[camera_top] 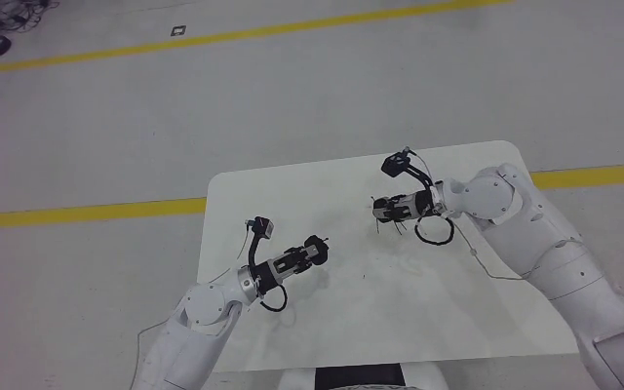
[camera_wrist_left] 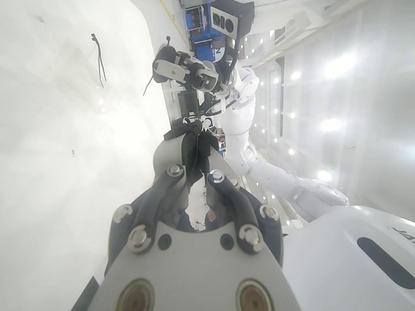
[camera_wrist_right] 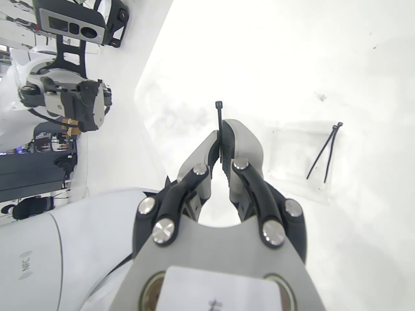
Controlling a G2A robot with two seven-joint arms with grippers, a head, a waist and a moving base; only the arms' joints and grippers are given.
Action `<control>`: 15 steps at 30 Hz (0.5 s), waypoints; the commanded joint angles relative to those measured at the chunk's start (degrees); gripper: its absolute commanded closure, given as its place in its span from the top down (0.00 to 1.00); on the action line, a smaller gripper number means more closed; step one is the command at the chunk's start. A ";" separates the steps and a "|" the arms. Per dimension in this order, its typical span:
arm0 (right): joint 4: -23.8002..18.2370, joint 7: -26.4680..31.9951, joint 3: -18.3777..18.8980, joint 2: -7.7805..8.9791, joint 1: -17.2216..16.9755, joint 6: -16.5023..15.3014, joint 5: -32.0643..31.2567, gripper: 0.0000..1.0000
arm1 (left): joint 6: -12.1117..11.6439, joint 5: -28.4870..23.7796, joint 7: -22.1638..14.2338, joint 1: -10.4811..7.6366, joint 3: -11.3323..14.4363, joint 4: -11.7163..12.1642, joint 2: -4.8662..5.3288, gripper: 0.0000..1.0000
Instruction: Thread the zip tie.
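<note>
My right gripper (camera_wrist_right: 221,140), right of centre from above, pinches a zip tie (camera_wrist_right: 219,114); spare ties (camera_wrist_right: 327,150) lie near. Left gripper (camera_top: 320,249), lower centre: grip unclear.

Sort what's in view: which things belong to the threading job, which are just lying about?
Job: zip tie clamped in the right gripper; left gripper across from it.
Lying about: two spare zip ties on a clear plastic sheet on the table.
</note>
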 commanded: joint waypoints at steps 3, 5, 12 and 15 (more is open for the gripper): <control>-5.79 -8.29 1.47 0.36 -2.25 0.00 -2.09 0.00 | 1.02 -0.79 1.56 -0.29 1.14 -0.04 -0.21 0.00; -9.12 -12.80 2.33 0.77 -4.09 0.00 -4.55 0.00 | 1.49 -1.65 3.35 -0.76 2.11 0.36 -0.45 0.00; -16.39 -26.13 3.22 2.10 -10.40 0.00 -12.06 0.00 | 0.75 -1.88 10.43 -3.19 5.85 2.41 -1.49 0.00; -17.46 -29.95 3.12 2.56 -12.42 0.00 -14.26 0.00 | 0.00 -2.23 13.30 -3.60 6.79 2.97 -1.85 0.00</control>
